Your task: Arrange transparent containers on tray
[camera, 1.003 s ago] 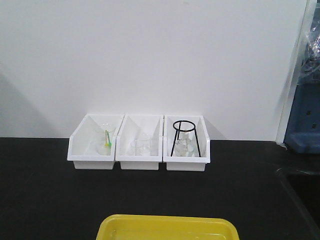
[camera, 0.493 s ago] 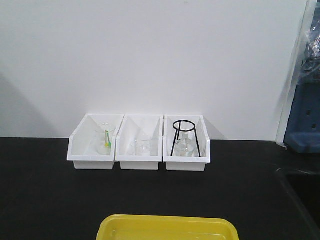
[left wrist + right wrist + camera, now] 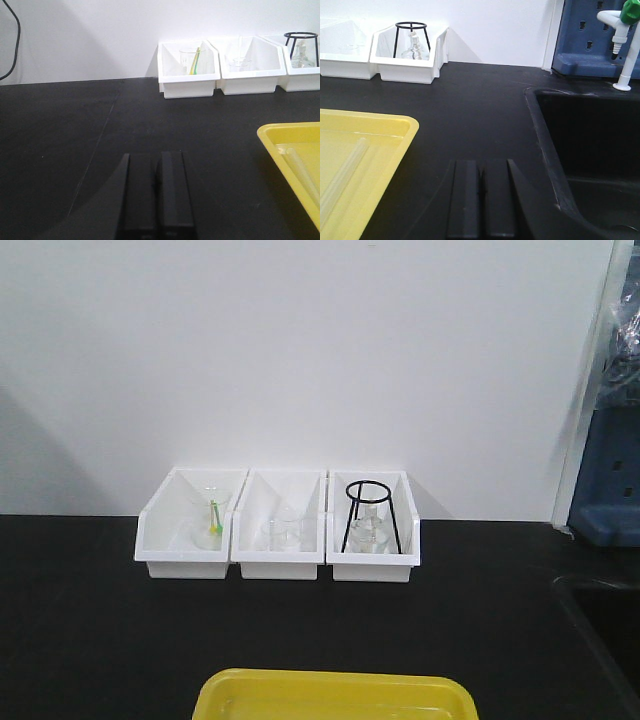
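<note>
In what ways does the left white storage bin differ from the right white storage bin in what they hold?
The left white plastic storage bin holds a clear glass vessel with a green-yellow rod leaning in it; the right white plastic storage bin holds a black wire ring stand over clear glassware. The left bin shows colour inside, the right only black and clear. Both have the same shape and stand against the wall.

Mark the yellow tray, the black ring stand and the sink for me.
tray [image 3: 335, 687]: front view, far rim.
ring stand [image 3: 369, 487]: front view, top ring.
sink [image 3: 590, 135]: right wrist view, inner wall.
</note>
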You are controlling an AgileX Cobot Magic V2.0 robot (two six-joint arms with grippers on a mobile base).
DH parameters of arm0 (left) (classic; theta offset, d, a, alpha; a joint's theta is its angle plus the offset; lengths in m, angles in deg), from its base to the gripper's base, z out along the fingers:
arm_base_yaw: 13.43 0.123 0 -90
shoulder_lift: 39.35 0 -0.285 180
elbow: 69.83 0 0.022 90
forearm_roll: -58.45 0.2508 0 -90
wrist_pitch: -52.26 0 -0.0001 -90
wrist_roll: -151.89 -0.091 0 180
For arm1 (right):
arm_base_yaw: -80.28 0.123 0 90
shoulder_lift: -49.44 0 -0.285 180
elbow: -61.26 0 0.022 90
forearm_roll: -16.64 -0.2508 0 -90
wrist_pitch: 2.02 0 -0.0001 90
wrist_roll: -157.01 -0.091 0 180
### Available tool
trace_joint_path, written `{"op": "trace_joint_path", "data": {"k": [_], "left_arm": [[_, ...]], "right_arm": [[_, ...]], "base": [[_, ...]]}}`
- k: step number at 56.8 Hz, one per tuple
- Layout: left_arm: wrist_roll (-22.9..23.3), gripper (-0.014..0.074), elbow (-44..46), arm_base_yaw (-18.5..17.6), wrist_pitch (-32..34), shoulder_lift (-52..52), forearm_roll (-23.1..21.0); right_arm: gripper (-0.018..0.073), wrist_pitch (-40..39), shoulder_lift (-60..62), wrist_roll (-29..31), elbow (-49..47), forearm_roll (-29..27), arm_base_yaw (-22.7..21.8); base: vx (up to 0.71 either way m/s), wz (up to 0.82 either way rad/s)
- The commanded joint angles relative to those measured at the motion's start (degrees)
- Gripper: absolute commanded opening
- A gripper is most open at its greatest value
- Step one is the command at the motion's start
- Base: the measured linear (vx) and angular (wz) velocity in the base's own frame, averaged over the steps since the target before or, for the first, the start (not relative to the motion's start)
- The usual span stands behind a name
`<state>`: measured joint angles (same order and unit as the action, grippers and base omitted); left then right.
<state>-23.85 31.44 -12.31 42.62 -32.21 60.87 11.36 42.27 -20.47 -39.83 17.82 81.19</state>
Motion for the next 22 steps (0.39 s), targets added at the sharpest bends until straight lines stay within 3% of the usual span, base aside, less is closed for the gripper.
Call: {"op": "trace_joint_path", "data": {"k": [1, 22], "left_arm": [[0.57, -0.0006, -2.11, -0.11, 4.68, -0.75, 0.06], [0.57, -0.0006, -2.11, -0.11, 4.68, -0.75, 0.06]], "right_arm": [[-0.0011, -4.51, 0.46, 0.52, 0.57, 0.54, -0.29], [-0.0011, -4.51, 0.46, 0.52, 0.57, 0.54, -0.29]], "base": [[0.00, 0.00], [0.00, 0.00]]}}
